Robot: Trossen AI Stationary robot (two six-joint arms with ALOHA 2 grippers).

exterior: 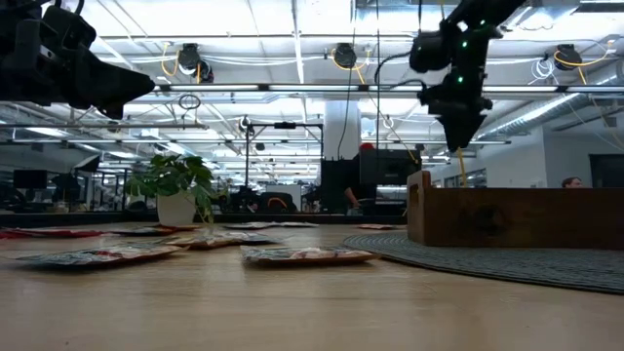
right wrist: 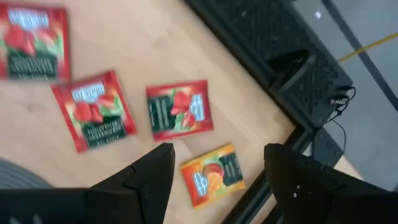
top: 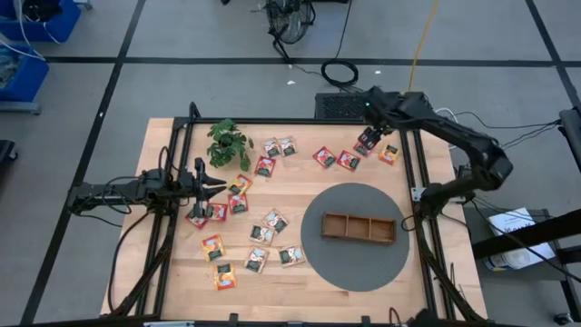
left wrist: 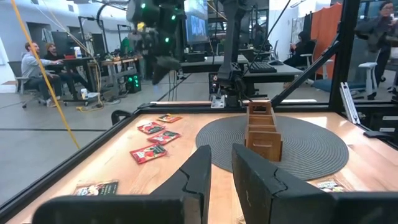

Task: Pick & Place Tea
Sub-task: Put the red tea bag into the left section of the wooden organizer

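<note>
**Tea packets lie on the table, and both grippers are empty**

Some things are hard to see. In the low view the tea packets look like thin flat strips, and their prints cannot be read. The right arm hides part of a red packet (top: 367,148) in the high view. In the right wrist view one red packet at the edge is cut off.

The tea packets are flat rectangles, so each has a long side. They lie flat on the wooden table (top: 363,304), each turned a little differently. Most sit in a loose bunch near the small green plant (top: 229,143). A few lie at the far edge by the right arm. None is in the brown tray (top: 359,228), which lies on the round grey mat (top: 363,268) with its long side running left to right.

The right gripper (right wrist: 214,165) hangs above the far right corner. Its fingers are spread wide and hold nothing. An orange packet (right wrist: 213,173) lies on the table right under the gap, with its print tilted. Three red packets lie beside it.

The left gripper (top: 216,184) hangs over the left side, above the bunch. Its fingers are almost together, with a thin gap, and hold nothing.
</note>
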